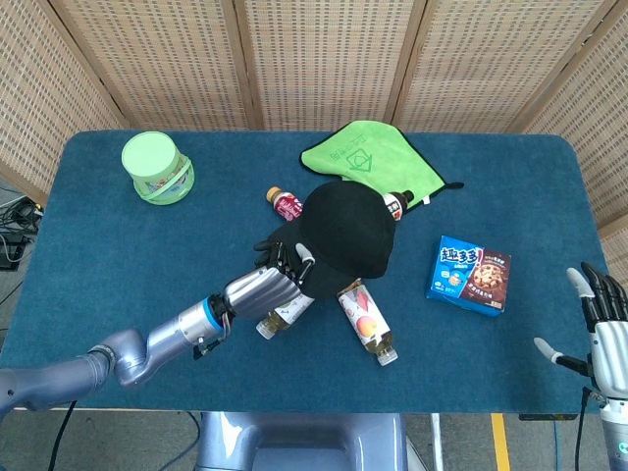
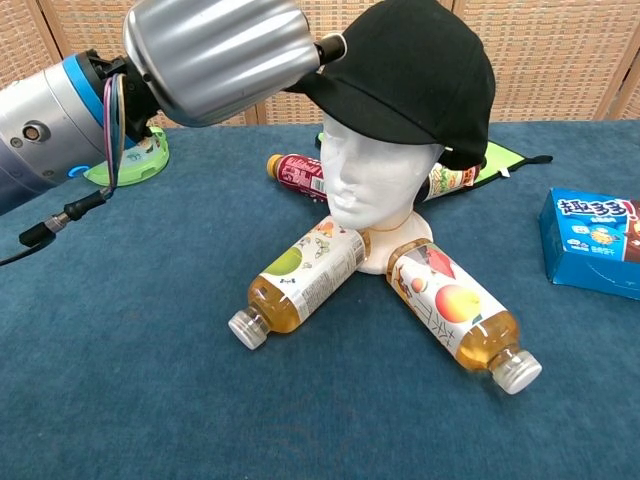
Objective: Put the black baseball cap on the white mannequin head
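The black baseball cap (image 1: 343, 231) (image 2: 420, 70) sits on top of the white mannequin head (image 2: 375, 175), brim pointing toward the front left. The head stands upright at the table's middle; from above the cap hides it. My left hand (image 1: 270, 285) (image 2: 220, 55) reaches in from the front left, and its fingers hold the brim's left edge. Far off at the right front edge of the table, my right hand (image 1: 599, 324) hovers with its fingers spread, holding nothing.
Two juice bottles (image 2: 300, 280) (image 2: 460, 310) lie against the mannequin's base, and a red bottle (image 2: 295, 172) lies behind it. A green cloth (image 1: 368, 157) is at the back, a green tub (image 1: 157, 167) at the back left and a blue cookie box (image 1: 471, 275) to the right.
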`<state>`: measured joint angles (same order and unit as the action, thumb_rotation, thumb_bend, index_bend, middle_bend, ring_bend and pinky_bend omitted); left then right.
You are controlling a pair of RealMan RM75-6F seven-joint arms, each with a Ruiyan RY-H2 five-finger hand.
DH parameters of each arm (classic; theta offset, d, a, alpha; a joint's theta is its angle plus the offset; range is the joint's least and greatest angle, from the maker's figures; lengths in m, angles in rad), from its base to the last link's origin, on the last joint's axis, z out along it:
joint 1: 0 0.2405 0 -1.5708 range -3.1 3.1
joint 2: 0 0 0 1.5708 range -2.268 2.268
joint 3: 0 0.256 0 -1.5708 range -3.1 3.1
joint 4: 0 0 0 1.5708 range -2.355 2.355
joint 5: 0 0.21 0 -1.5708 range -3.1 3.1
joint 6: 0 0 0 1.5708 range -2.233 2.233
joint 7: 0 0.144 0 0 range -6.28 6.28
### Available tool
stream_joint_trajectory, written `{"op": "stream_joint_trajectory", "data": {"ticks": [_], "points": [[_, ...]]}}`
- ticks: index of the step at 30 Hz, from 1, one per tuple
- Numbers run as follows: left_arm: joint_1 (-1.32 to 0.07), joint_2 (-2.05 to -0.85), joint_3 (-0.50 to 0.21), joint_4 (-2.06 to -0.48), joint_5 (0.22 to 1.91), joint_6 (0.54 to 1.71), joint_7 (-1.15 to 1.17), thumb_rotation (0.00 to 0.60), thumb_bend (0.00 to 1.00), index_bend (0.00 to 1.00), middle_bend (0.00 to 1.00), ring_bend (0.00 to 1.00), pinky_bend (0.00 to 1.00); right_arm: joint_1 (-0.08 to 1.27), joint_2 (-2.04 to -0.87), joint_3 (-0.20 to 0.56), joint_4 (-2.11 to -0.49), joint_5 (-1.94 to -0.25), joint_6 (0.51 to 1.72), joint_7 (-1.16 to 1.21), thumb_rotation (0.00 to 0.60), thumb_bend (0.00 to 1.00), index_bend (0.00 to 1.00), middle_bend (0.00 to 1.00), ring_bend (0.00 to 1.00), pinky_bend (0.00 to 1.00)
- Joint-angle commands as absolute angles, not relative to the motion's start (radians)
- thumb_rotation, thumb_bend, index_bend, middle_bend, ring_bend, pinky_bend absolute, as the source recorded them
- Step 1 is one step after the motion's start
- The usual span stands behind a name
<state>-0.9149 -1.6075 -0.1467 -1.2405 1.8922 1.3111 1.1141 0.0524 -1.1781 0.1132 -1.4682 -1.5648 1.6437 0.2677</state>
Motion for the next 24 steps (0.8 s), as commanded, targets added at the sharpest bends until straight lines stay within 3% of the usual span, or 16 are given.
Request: {"op": "stream_joint_trajectory", "data": {"ticks": [1, 6, 11, 16, 24], "points": [[-0.908, -1.610, -0.148, -1.245, 1.885, 1.309, 1.116, 0.600, 0.31, 0.42, 0.90, 0.84, 0.70, 0.052, -1.178, 0.113, -1.468, -1.564, 1.644, 0.268, 0.600, 0.05, 0.00, 0.00, 0.00, 0.00], [-0.898, -1.605, -0.146, -1.256, 1.876, 1.295, 1.130, 0.600, 0.14, 0.19, 0.88, 0.82, 0.69, 0.052, -1.177, 0.114, -1.469, -1.564, 1.644, 0.269, 0.600, 0.05, 0.00, 0.00, 0.00, 0.00], [-0.887, -1.593, -0.146, -1.280, 1.862, 1.277, 1.147, 0.600, 0.04, 0.08, 0.86, 0.81, 0.68, 0.052, -1.178, 0.113, -1.469, -1.565, 1.644, 0.267, 0.600, 0.05, 0.00, 0.00, 0.00, 0.00], [-0.875, -1.591, -0.146, -1.291, 1.853, 1.275, 1.150, 0.600, 0.01, 0.00, 0.85, 0.80, 0.68, 0.053, -1.179, 0.112, -1.470, -1.567, 1.643, 0.263, 0.600, 0.05, 0.00, 0.00, 0.00, 0.00], [-0.840, -1.574, -0.147, -1.325, 1.837, 1.299, 1.146, 0.600, 0.00, 0.00, 0.83, 0.78, 0.67, 0.054, -1.180, 0.111, -1.469, -1.566, 1.639, 0.258, 0.600, 0.05, 0.00, 0.00, 0.00, 0.00]]}}
